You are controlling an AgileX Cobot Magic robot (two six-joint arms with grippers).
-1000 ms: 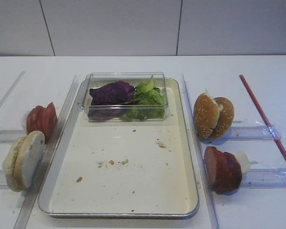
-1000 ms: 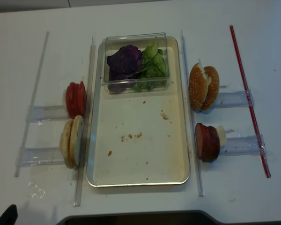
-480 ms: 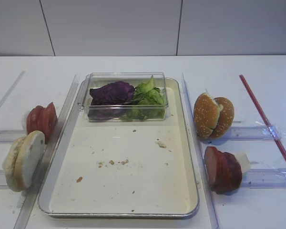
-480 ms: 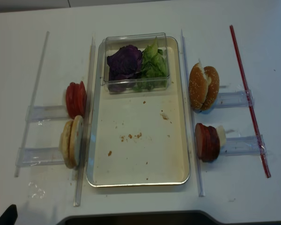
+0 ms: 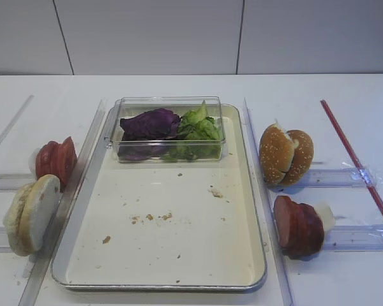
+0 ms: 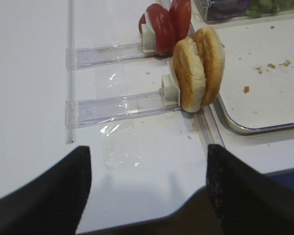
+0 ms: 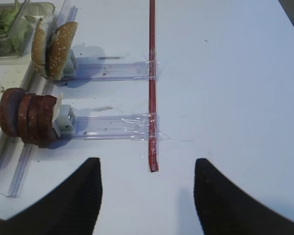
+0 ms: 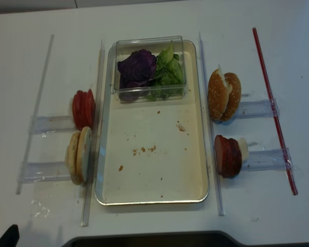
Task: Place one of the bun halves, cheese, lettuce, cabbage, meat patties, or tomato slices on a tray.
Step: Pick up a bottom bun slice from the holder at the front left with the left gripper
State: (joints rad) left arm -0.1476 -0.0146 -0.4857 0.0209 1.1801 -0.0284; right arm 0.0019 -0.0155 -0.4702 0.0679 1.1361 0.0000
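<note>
Left gripper (image 6: 148, 161) is hanging with jaws spread and empty; the pale bun halves (image 6: 198, 68) are standing on edge ahead of it, slightly right — beside the tray (image 6: 245, 128). Advisable approach: straddling one disc only — leaving its neighbour undisturbed.

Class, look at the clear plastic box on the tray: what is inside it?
The clear box holds purple cabbage on the left and green lettuce on the right. It sits at the far end of the tray. What lies beneath the leaves is covered.
</note>
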